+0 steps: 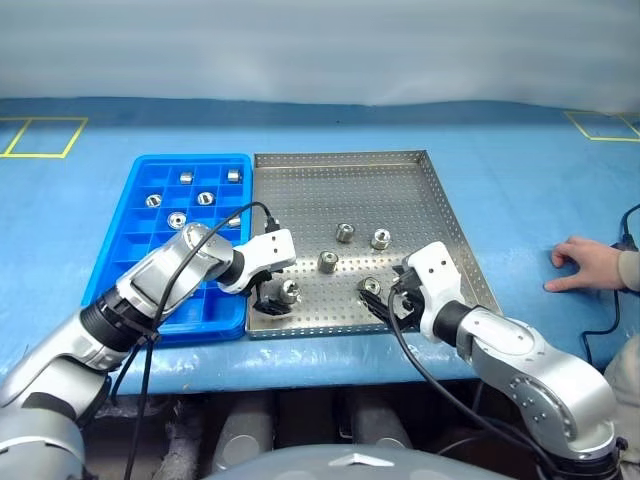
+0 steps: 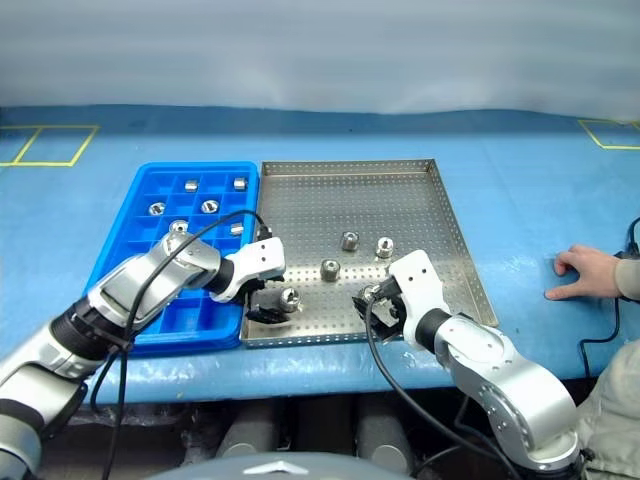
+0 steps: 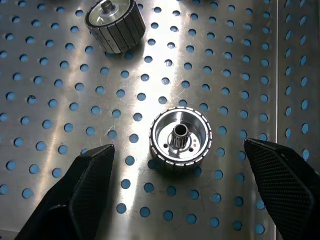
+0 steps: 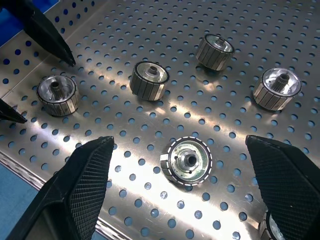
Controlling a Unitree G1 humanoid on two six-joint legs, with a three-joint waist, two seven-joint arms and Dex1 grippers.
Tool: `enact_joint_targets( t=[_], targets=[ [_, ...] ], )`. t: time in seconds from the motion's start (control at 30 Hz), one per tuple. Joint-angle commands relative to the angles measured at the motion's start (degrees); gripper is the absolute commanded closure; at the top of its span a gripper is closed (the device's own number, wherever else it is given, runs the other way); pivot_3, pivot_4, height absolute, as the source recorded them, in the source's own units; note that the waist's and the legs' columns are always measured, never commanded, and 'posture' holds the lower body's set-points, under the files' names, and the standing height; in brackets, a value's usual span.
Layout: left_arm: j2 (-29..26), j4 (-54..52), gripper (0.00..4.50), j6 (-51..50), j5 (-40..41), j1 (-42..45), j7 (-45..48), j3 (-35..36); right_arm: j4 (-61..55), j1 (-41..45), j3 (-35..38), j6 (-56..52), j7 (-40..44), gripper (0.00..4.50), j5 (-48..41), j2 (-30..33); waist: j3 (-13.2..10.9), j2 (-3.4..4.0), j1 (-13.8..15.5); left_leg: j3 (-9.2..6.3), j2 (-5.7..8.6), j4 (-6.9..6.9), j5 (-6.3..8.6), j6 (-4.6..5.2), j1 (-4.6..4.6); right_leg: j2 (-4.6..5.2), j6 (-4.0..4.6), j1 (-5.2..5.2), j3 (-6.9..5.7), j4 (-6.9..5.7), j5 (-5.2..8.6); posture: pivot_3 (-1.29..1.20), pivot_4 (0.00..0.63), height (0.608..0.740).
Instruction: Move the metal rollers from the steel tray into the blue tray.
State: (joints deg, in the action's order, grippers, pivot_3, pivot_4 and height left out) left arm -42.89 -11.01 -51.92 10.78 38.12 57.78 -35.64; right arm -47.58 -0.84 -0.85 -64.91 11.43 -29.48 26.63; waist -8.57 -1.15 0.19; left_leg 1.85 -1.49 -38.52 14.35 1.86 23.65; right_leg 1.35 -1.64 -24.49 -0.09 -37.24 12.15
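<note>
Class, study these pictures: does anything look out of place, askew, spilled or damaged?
One oddity: a person's hand rests on the blue table beside the steel tray. Some metal rollers sit upright, others lie on their sides, and nothing looks spilled or damaged.

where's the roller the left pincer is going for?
In the left eye view that roller sits in the steel tray, near its front-left corner beside the blue tray, between the open left pincer's fingers, not yet gripped.

Roller (image 3: pixel 181 142) between open claw (image 3: pixel 181 186) fingers

Blue surface (image 1: pixel 330 125) w/ yellow tape outlines at far-left (image 1: pixel 40 137) & far-right (image 1: pixel 605 125) corners. Pale grey-white wall (image 1: pixel 320 45) behind, even light.
</note>
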Motion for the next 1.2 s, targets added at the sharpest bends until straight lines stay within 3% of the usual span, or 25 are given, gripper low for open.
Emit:
enact_joint_targets(
  t=[0.03, 0.13, 0.2, 0.47, 0.67, 0.77, 0.9, 1.07, 1.2],
  targets=[
    [1.3, 1.22, 0.0, 1.31, -2.57, 1.15, 0.53, -1.43, -1.8, -0.04, 0.04, 1.61, -0.15, 0.04, 0.49, -0.44, 0.01, 0.01, -0.02, 0.0, 0.0, -0.03, 0.01, 0.01, 0.0, 0.0, 0.0, 0.0, 0.0, -0.01, 0.0, -0.02, 0.15, 0.74],
    [2.45, 1.97, 0.0, 1.58, -3.52, 1.25, 1.02, -1.89, -1.67, -0.16, 0.04, 1.97, -0.22, 0.04, 0.65, -0.59, 0.01, 0.02, -0.05, 0.0, -0.01, -0.14, 0.02, 0.03, -0.01, 0.0, -0.01, 0.04, 0.01, -0.05, 0.0, -0.02, 0.15, 0.74],
    [2.85, 2.5, 0.37, 1.93, -4.55, 1.31, 1.31, -2.38, -1.6, -0.15, 0.01, 2.11, -0.25, 0.0, 0.73, -0.68, 0.01, 0.01, -0.26, 0.0, -0.01, -0.25, 0.03, 0.05, 0.0, 0.0, -0.02, 0.05, 0.02, -0.12, 0.0, -0.03, 0.15, 0.74],
    [2.2, 0.19, 2.77, 1.67, -5.14, 0.27, 3.22, -1.91, -1.2, 0.44, -0.33, 2.23, 0.1, 0.0, 1.14, -0.9, 0.0, 0.01, -0.83, 0.04, -0.02, -0.48, 0.04, 0.07, -0.02, -0.01, 0.01, -0.04, 0.09, -0.53, 0.03, -0.01, 0.15, 0.74],
    [5.95, -5.22, 2.82, -5.43, -0.77, -4.73, -6.06, 12.94, -0.35, 1.67, -0.9, 2.42, 0.58, 0.0, 1.43, -0.85, -0.01, 0.0, -0.75, 0.03, -0.04, -0.54, 0.04, 0.07, 0.0, 0.01, 0.01, -0.05, 0.1, -0.57, 0.02, 0.02, 0.15, 0.74],
    [13.01, -11.28, 2.82, -12.76, 0.66, -9.67, -16.53, 28.23, 0.82, 3.65, -1.82, 2.65, 1.03, 0.0, 1.45, -1.38, -0.03, -0.03, -0.69, 0.02, -0.02, -0.56, 0.04, 0.07, 0.03, 0.05, -0.03, -0.05, 0.09, -0.56, 0.0, 0.05, 0.15, 0.74],
    [21.83, -20.66, 2.82, -17.02, -1.97, -15.57, -29.41, 41.91, 2.98, 6.68, -4.1, 3.16, 2.57, 0.0, 1.5, -1.86, -0.04, -0.04, -0.58, 0.0, -0.03, -0.54, 0.04, 0.07, 0.0, 0.02, -0.35, -0.04, 0.09, -0.55, -0.19, 0.13, 0.15, 0.74],
    [25.25, -27.48, 2.82, -12.72, -9.35, -21.95, -43.36, 47.61, 6.6, 10.78, -8.28, 5.93, 5.74, 0.0, 2.24, -2.08, -0.05, -0.05, 1.2, -0.07, -0.04, -0.53, 0.03, 0.05, -0.04, -0.01, -0.34, 0.01, 0.04, -0.59, -0.19, 0.22, 0.15, 0.74],
    [26.95, -27.35, 2.82, -8.49, -13.2, -26.21, -50.69, 49.94, 8.28, 12.91, -13.39, 14.63, 10.76, 0.0, 5.18, -1.01, -0.05, -0.08, 3.03, -0.08, 0.01, -0.55, 0.03, 0.05, -0.03, 0.05, -0.32, 0.03, 0.01, -0.55, -0.18, 0.24, 0.15, 0.74]
  ],
)
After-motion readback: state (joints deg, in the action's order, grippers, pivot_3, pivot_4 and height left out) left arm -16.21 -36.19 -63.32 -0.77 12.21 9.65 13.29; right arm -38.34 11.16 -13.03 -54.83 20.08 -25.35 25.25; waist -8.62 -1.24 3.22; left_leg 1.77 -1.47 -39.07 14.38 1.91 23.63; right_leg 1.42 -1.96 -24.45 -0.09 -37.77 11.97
